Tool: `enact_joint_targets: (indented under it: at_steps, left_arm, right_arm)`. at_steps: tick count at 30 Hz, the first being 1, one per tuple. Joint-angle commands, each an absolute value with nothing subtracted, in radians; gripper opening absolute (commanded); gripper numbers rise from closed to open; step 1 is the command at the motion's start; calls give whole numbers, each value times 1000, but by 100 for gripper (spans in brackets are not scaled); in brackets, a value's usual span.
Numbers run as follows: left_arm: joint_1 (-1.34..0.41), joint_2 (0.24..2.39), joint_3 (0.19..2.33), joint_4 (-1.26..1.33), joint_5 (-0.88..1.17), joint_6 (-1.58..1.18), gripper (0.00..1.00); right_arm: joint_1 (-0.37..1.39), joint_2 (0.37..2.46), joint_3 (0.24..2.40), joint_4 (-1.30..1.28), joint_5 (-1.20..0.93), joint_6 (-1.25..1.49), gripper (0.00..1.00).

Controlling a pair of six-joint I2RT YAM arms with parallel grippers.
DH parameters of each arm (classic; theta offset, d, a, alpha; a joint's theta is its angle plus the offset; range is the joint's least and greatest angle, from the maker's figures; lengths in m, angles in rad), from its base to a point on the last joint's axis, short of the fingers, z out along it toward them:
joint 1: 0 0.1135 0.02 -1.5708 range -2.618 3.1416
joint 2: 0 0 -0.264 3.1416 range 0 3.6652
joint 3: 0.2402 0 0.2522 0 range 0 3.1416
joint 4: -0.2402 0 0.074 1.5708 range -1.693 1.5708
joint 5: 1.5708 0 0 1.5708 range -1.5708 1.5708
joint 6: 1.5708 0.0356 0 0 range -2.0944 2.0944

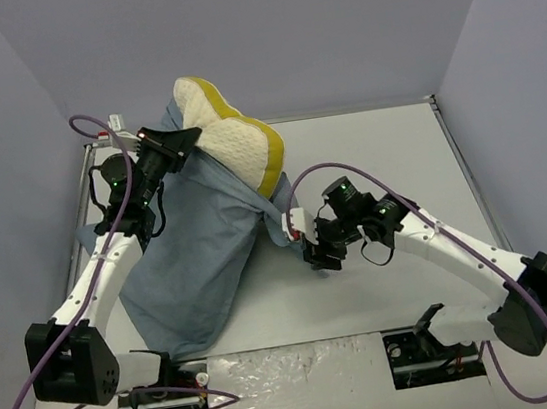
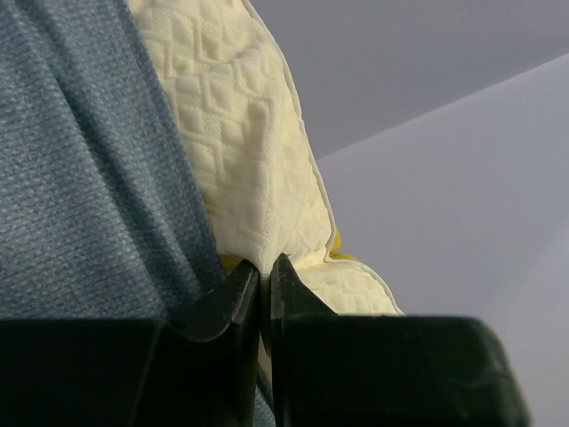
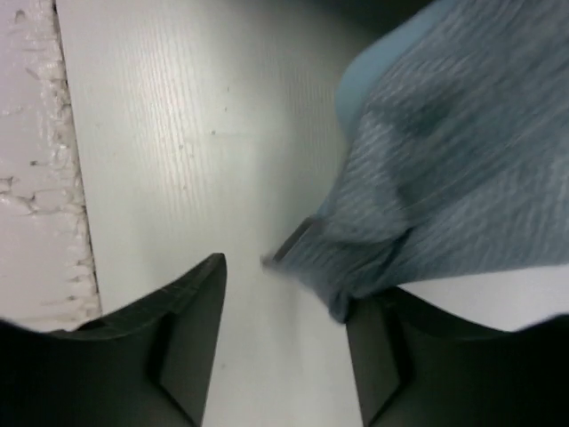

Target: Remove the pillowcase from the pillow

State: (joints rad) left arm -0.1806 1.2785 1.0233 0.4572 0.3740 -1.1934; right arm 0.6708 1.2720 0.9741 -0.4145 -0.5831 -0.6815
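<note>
Top external view shows the pillow [image 1: 240, 138] raised at the far side of the desk [image 1: 390, 169], its upper part bare and cream. The blue-grey pillowcase [image 1: 194, 250] covers the lower part and trails down toward the near edge. The left tool [image 1: 176, 140] is closed narrow on the pillow's exposed edge. In the left wrist view its jaws stand almost together on the quilted cream cloth, with the pillowcase [image 2: 80, 160] just beside them. The right tool [image 1: 315, 253] sits low by the case's right hem, spread wide and holding nothing. In the right wrist view a corner of the hem [image 3: 342, 298] lies against the finger on that view's right side, not between the jaws. The step in hand looks to be opening the right jaws to take that hem afresh. To do it well, the right tool should probably slide sideways until the fold sits fully between the jaws, then close on cloth alone. A steady pull toward the near edge, along the pillow's length, should follow. The left grip is on a thin seam, so a jerk could likely tear it loose.
</note>
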Motion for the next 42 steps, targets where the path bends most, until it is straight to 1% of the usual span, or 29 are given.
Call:
enact_joint_targets:
  at_steps: [1, 2, 3, 4, 5, 6, 9, 10, 11, 13, 14, 15, 16, 17, 22, 26, 33, 35, 36, 37, 38, 39, 40, 41, 42]
  left_arm:
    - [-169, 1252, 1155, 730, 417, -1212, 2]
    - [-199, 1258, 1154, 715, 422, -1189, 2]
    - [-218, 1261, 1152, 678, 422, -1131, 2]
    - [-236, 1265, 1151, 657, 416, -1103, 2]
    - [-254, 1278, 1144, 644, 413, -1076, 2]
    - [-297, 1288, 1141, 634, 399, -1034, 2]
    - [-386, 1344, 1138, 626, 376, -976, 2]
    - [-411, 1359, 1138, 630, 359, -965, 2]
    - [-432, 1393, 1138, 635, 350, -954, 2]
    - [-503, 1425, 1143, 646, 330, -924, 2]
    - [-543, 1457, 1146, 652, 312, -904, 2]
    - [-543, 1472, 1146, 652, 305, -891, 2]
    - [-581, 1486, 1153, 649, 296, -879, 2]
    - [-597, 1511, 1155, 650, 282, -871, 2]
    - [-656, 1577, 1186, 675, 282, -857, 2]
    - [-680, 1601, 1204, 657, 295, -839, 2]
    - [-684, 1612, 1216, 656, 325, -839, 2]
    - [-689, 1621, 1223, 664, 344, -845, 2]
    - [-698, 1623, 1227, 669, 350, -845, 2]
    - [-707, 1624, 1236, 670, 365, -842, 2]
    - [-712, 1626, 1241, 667, 371, -839, 2]
    - [-716, 1626, 1247, 664, 379, -833, 2]
    - [-718, 1626, 1253, 660, 396, -828, 2]
    - [-721, 1626, 1259, 644, 403, -818, 2]
    - [-722, 1626, 1272, 643, 413, -813, 2]
  right_arm:
    - [666, 1145, 1001, -590, -560, -713, 55]
    - [655, 1097, 1050, -600, -549, -706, 67]
    - [629, 1009, 1083, -607, -546, -698, 76]
    - [617, 971, 1119, -617, -549, -684, 89]
    - [606, 942, 1158, -624, -549, -667, 92]
    - [594, 918, 1249, -647, -542, -629, 94]
    - [568, 926, 1400, -673, -519, -549, 94]
    - [551, 936, 1419, -661, -500, -516, 94]
    - [504, 948, 1430, -617, -492, -426, 95]
    - [462, 982, 1424, -563, -462, -306, 97]
    - [448, 1008, 1420, -520, -403, -205, 97]
    - [448, 1018, 1417, -502, -368, -163, 97]
    - [448, 1028, 1408, -486, -345, -131, 99]
    - [446, 1043, 1401, -451, -271, -42, 100]
    - [416, 1135, 1344, -433, -172, 107, 100]
    - [376, 1218, 1260, -434, -204, 159, 100]
    - [330, 1244, 1164, -399, -346, 172, 100]
    - [290, 1271, 1161, -382, -449, 175, 97]
    - [275, 1284, 1161, -376, -487, 172, 92]
    - [241, 1313, 1163, -367, -608, 154, 82]
    - [224, 1328, 1163, -365, -670, 146, 74]
    - [209, 1345, 1166, -364, -736, 135, 65]
    - [177, 1370, 1167, -365, -865, 120, 56]
    - [161, 1376, 1169, -365, -914, 103, 39]
    - [146, 1382, 1172, -365, -960, 94, 33]
